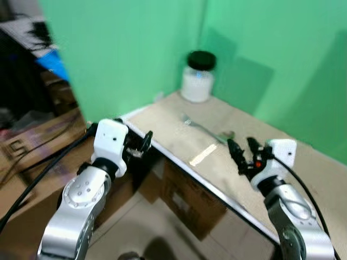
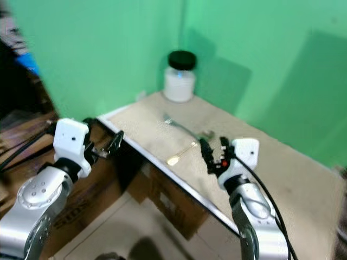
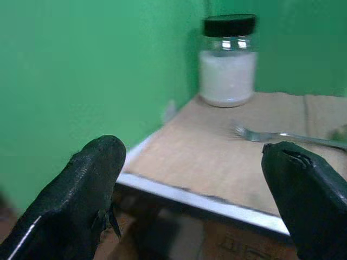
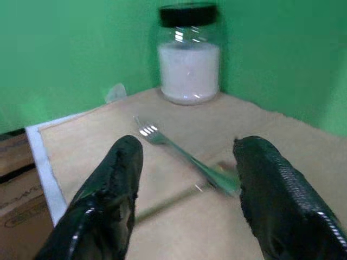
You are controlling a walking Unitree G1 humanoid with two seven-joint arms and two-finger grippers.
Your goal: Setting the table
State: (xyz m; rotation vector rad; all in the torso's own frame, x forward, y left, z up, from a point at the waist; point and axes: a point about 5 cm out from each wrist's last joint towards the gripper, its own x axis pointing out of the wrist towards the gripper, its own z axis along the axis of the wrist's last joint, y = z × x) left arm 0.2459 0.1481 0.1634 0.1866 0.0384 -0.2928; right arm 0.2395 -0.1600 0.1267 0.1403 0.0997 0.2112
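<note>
Closest to the robot is a pale floor, with brown cardboard boxes tucked under the counter. The counter has a flat tan top and a thin white edge. It sits in a corner made by bright green walls. Off to the robot's left are more brown boxes and black cables.

The left tool hangs in the air just off the counter's edge, near its corner. Its two black fingers are spread wide apart and hold nothing. The right tool is above the counter, close to the fork. Its two black fingers are also spread apart and hold nothing.

The fork lies flat on the counter, between the right tool and the jar. It is thin, long and made of shiny metal. Its prongs point toward the back corner and the jar, and its handle runs back toward the right tool. The handle end looks blurry.

At the very back, in the corner, stands a round glass jar. It is full of something white and has a black lid on top. It stands straight up, well apart from the fork.
</note>
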